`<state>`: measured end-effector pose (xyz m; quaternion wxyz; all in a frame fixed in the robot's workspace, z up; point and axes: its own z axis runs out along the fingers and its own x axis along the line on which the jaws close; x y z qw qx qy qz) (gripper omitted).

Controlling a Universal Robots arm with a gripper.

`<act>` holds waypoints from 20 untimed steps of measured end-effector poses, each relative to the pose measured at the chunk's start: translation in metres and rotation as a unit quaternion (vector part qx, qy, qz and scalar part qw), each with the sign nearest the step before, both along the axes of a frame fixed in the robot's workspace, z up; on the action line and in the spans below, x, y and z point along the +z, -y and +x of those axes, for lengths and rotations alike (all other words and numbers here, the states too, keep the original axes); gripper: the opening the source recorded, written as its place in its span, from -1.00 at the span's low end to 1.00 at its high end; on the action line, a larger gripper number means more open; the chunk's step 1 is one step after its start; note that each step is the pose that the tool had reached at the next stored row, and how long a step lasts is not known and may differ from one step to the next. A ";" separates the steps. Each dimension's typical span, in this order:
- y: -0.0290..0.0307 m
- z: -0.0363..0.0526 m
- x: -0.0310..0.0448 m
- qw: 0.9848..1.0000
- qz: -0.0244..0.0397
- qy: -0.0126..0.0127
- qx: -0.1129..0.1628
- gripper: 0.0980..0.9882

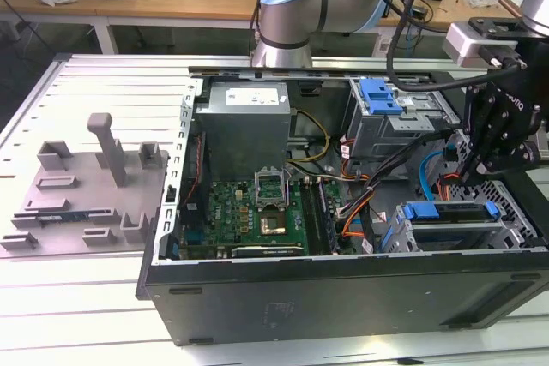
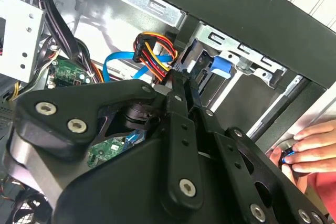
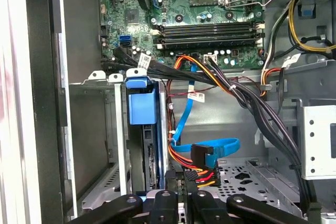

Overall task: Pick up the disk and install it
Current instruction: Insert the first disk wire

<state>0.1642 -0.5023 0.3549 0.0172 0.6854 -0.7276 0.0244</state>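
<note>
In the case's front corner, at the exterior view's lower right, the disk [image 1: 450,212] sits in its drive bay with the blue carrier frame around it. It's flat and level with the bay rails. In the first wrist view the disk [image 3: 149,156] is seen edge-on in the bay, and the carrier's blue tab is at its far end.

The tool [image 1: 470,176] hangs inside the case, just beside the disk bay on the side toward the upper drive cage. In both wrist views the fingers are drawn together and I see nothing gripped between them. The tool [image 3: 178,179] tips are right at the power connector [image 3: 202,156] with its orange/red/yellow wires, and the blue data cable [image 3: 210,148] loops past just beside it. I can't tell whether the tips touch the connector. The second wrist view shows the tool [image 2: 185,85] pointing at the same wire bundle.

A hand [image 2: 310,153] is at the case's outer wall, with its fingers on a small blue part.

The case [image 1: 343,297] lies open on the slatted bench [image 1: 103,83]. The power supply [image 1: 249,122] is at the rear, and a blue latch [image 1: 380,96] sits on top of the upper drive cage. A grey fixture plate [image 1: 86,186] lies on the bench, well apart, at the exterior view's left.
</note>
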 end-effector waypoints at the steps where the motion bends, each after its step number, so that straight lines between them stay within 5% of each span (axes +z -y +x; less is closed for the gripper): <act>1: 0.0000 0.0000 0.0000 1.000 0.000 0.000 0.000 -0.84; 6: 0.0008 0.0000 0.0001 1.000 0.000 0.000 0.000 -0.84; 20: 0.0163 0.0000 0.0003 1.000 0.000 0.000 0.000 -0.84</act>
